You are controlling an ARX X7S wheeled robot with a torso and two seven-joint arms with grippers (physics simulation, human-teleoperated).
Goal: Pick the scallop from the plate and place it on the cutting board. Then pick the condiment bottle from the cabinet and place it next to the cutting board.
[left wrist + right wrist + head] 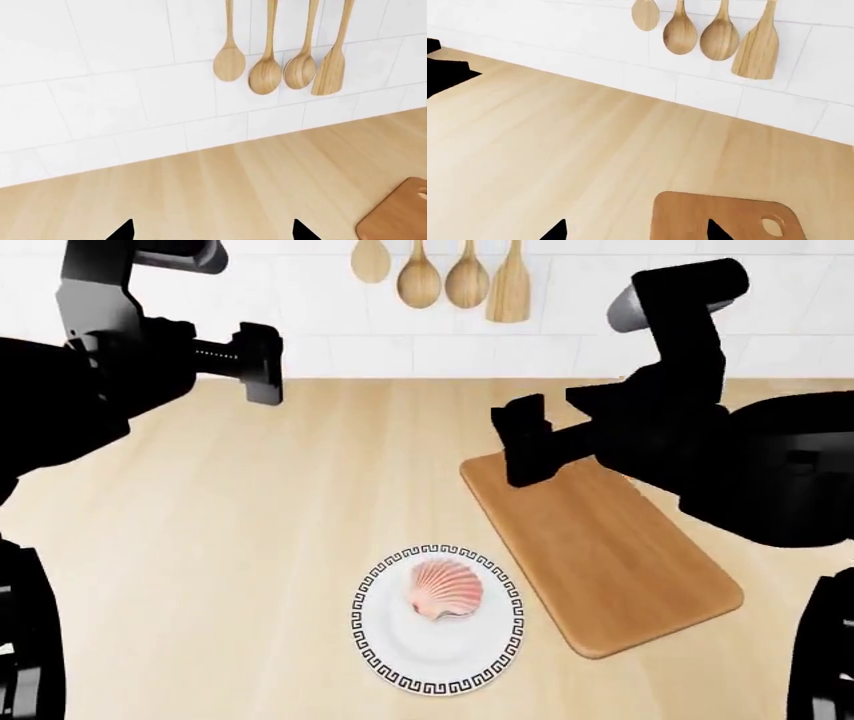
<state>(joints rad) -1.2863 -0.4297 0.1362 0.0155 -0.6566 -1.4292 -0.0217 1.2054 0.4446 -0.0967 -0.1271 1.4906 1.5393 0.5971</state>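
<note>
The pink-and-white scallop (443, 589) lies on the round white plate (382, 642) with a black key-pattern rim, near the counter's front. To its right lies the brown cutting board (607, 560), whose hole end shows in the right wrist view (740, 217) and one corner in the left wrist view (397, 215). My left gripper (260, 362) hangs open high over the counter at the back left, holding nothing. Above the board's far end my right gripper (523, 445) is open and empty too. The condiment bottle and the cabinet are out of view.
Several wooden spoons and a spatula (441, 275) hang on the white tiled wall (574, 340) behind the pale wooden countertop (267, 540). My dark arms fill both sides of the head view.
</note>
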